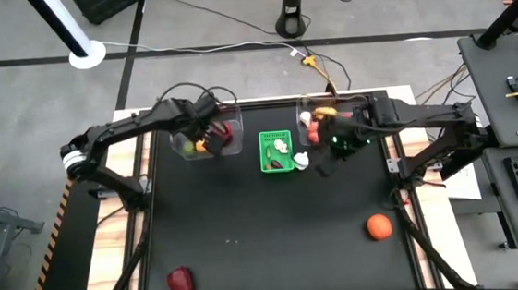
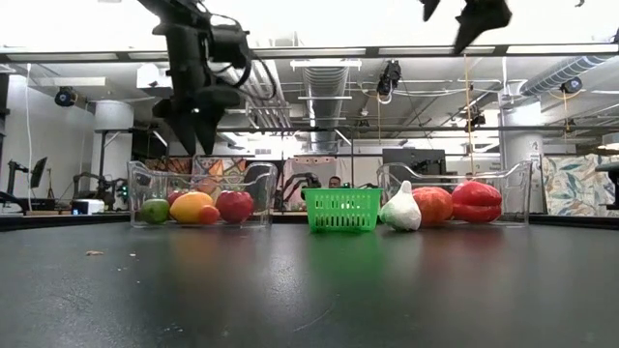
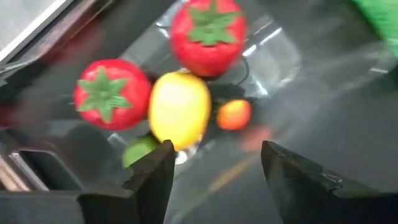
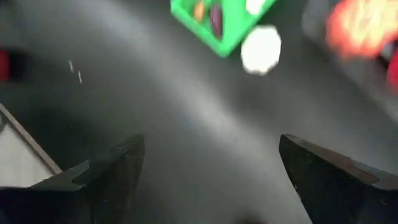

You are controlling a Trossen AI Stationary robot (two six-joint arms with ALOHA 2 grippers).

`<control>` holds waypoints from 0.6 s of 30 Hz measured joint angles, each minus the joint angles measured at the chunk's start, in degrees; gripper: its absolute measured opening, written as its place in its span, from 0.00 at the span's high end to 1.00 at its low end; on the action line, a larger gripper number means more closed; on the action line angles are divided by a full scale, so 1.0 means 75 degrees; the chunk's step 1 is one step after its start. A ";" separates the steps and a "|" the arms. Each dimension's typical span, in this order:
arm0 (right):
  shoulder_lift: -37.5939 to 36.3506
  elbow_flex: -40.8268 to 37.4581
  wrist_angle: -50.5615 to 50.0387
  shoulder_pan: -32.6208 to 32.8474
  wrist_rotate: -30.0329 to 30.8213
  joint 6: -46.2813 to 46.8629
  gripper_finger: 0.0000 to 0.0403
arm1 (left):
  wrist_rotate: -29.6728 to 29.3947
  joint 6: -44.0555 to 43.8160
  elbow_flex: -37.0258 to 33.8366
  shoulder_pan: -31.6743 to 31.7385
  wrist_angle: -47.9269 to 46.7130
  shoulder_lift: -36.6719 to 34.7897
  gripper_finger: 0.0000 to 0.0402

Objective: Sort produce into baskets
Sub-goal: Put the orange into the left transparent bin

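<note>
My left gripper (image 3: 214,174) hangs open over the left clear bin (image 2: 253,184) with nothing between its fingers. In that bin lie two red pieces with green tops (image 3: 208,34), a yellow one (image 3: 179,109), a small orange one (image 3: 234,114) and a green one (image 3: 138,149). My right gripper (image 4: 211,180) stands open and high over the table, near the right clear bin (image 2: 513,179), which holds red and orange produce (image 2: 476,201). A white garlic (image 4: 261,48) rests on the table beside the green basket (image 1: 264,154).
An orange fruit (image 1: 378,227) lies on the table at the near right. A red one (image 1: 180,281) lies at the near left. The black table top (image 1: 275,227) between them and the baskets is bare. Cables run behind the table's far edge.
</note>
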 joint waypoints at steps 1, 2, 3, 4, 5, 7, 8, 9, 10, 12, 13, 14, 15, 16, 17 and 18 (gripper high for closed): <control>0.0000 0.0000 -0.0228 0.0176 -0.0083 0.0242 0.10 | 0.0000 -0.0070 0.0000 -0.0163 0.0011 -0.0067 0.45; 0.0003 0.0000 -0.0463 0.0372 -0.0144 0.0496 0.10 | -0.0002 -0.0165 0.0000 -0.0335 0.0028 -0.0134 0.45; 0.0003 -0.0003 -0.0689 0.0584 -0.0169 0.0737 0.10 | -0.0003 -0.0261 0.0000 -0.0518 0.0050 -0.0213 0.45; 0.0003 -0.0005 -0.0894 0.0815 -0.0179 0.0983 0.10 | -0.0006 -0.0361 0.0000 -0.0721 0.0059 -0.0302 0.45; 0.0001 -0.0006 -0.1084 0.1060 -0.0180 0.1243 0.10 | -0.0007 -0.0469 0.0000 -0.0926 0.0059 -0.0402 0.45; 0.0002 -0.0017 -0.1408 0.1555 -0.0182 0.1847 0.10 | -0.0012 -0.0713 -0.0001 -0.1340 0.0076 -0.0584 0.45; 0.0000 -0.0026 -0.1519 0.1808 -0.0184 0.2171 0.10 | -0.0036 -0.0841 0.0000 -0.1547 0.0098 -0.0672 0.45; 0.0000 -0.0049 -0.1586 0.2075 -0.0186 0.2488 0.10 | -0.0089 -0.0977 -0.0001 -0.1750 0.0110 -0.0759 0.45; -0.0004 -0.0075 -0.1625 0.2321 -0.0189 0.2776 0.10 | -0.0154 -0.1138 0.0000 -0.1945 0.0112 -0.0859 0.45; -0.0009 -0.0179 -0.1678 0.2808 -0.0213 0.3432 0.10 | -0.0257 -0.1511 -0.0001 -0.2308 0.0178 -0.1088 0.45; -0.0012 -0.0266 -0.1685 0.3039 -0.0261 0.3737 0.10 | -0.0353 -0.1707 0.0000 -0.2481 0.0250 -0.1192 0.45; -0.0015 -0.0376 -0.1682 0.3244 -0.0330 0.4046 0.10 | -0.0433 -0.1907 -0.0003 -0.2650 0.0321 -0.1288 0.45; -0.0015 -0.0501 -0.1688 0.3433 -0.0386 0.4362 0.10 | -0.0567 -0.2060 -0.0002 -0.2814 0.0377 -0.1388 0.45; -0.0015 -0.0651 -0.1688 0.3619 -0.0432 0.4642 0.10 | -0.0694 -0.2198 -0.0003 -0.2963 0.0440 -0.1498 0.45; -0.0015 -0.0828 -0.1685 0.3771 -0.0535 0.4912 0.10 | -0.0838 -0.2317 -0.0003 -0.3101 0.0520 -0.1600 0.45; -0.0017 -0.1029 -0.1685 0.3890 -0.0656 0.5164 0.10 | -0.0974 -0.2416 -0.0003 -0.3222 0.0586 -0.1702 0.45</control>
